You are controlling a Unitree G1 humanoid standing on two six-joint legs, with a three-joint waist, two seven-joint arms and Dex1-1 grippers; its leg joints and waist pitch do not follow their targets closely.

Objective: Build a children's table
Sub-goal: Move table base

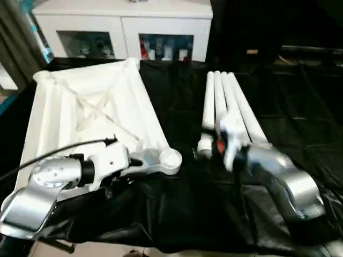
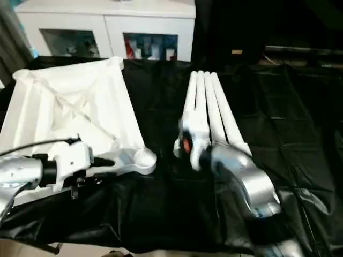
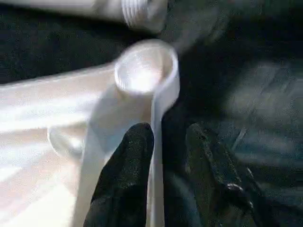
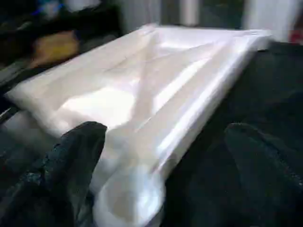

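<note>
Closest in, the two silver forearms reach out over a surface (image 1: 177,214) draped in black sheeting. No brand, label or writing can be read on anything here.

The left pincer (image 3: 168,142) sits at the near right corner of the upturned table top (image 1: 91,107), its two black fingers (image 3: 128,161) straddling the thin white rim. One finger is inside the rim and the other outside, and they stand a little apart rather than clamped, so the edge lies loosely between them. Just ahead of its tips is the round corner socket (image 3: 144,71), open end up. The ribbed underside of the top spreads away to that pincer's left and beyond.

The right pincer (image 4: 165,151) is spread wide and holds nothing. In its wrist view the same corner socket lies just in front of it, between the parted fingers, with the top stretching away behind. From overhead, this hand hovers at the near ends of the four white legs (image 1: 228,101), which lie side by side, fanning slightly, to the right of the top.

A white glass-door cabinet (image 1: 123,27) stands behind the surface.
</note>
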